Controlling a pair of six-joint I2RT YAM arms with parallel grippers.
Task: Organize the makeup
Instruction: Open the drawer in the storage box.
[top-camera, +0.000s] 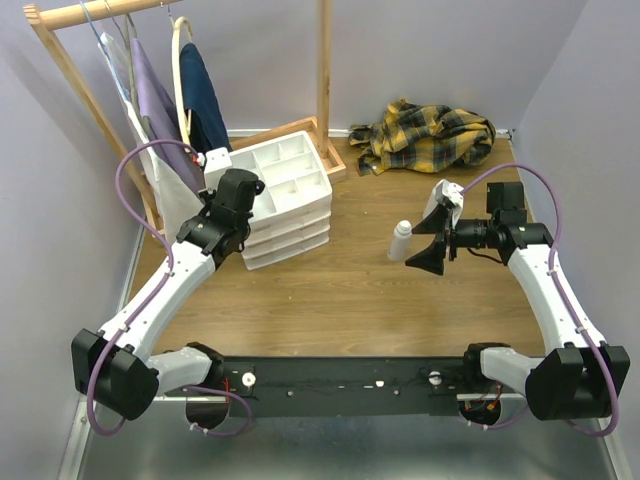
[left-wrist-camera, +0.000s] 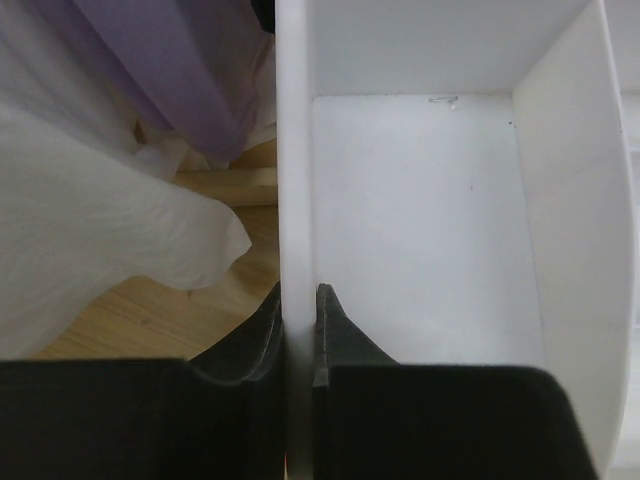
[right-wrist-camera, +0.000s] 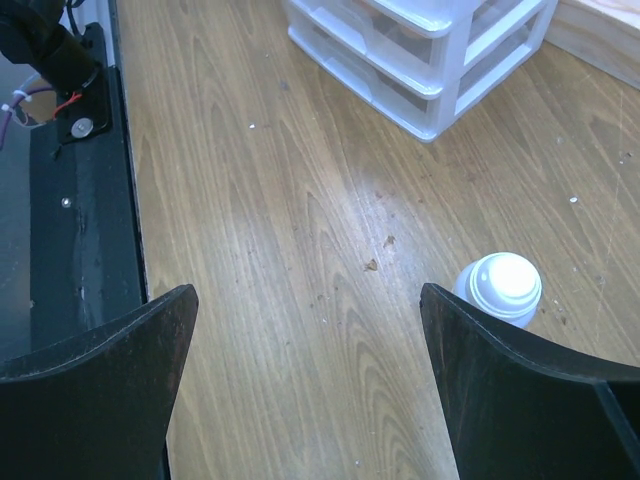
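Observation:
One piece of the makeup, a small white capped bottle (top-camera: 399, 240), stands upright on the wooden table; in the right wrist view the bottle (right-wrist-camera: 500, 285) sits just beyond my right fingertip. My right gripper (top-camera: 432, 235) (right-wrist-camera: 305, 300) hangs open beside it, with only bare wood between the fingers. At the near left corner of the white drawer unit (top-camera: 285, 200), my left gripper (top-camera: 240, 195) (left-wrist-camera: 298, 300) is shut on the thin white outer wall (left-wrist-camera: 296, 150) of its top tray. One finger is inside an empty compartment (left-wrist-camera: 420, 220), the other outside. The sticks and sponges are out of view.
A yellow plaid cloth (top-camera: 430, 135) lies crumpled at the back right. A wooden clothes rack (top-camera: 150, 90) with hanging garments stands at the back left, right beside the drawer unit; its white and purple fabric (left-wrist-camera: 120, 200) hangs close to my left gripper.

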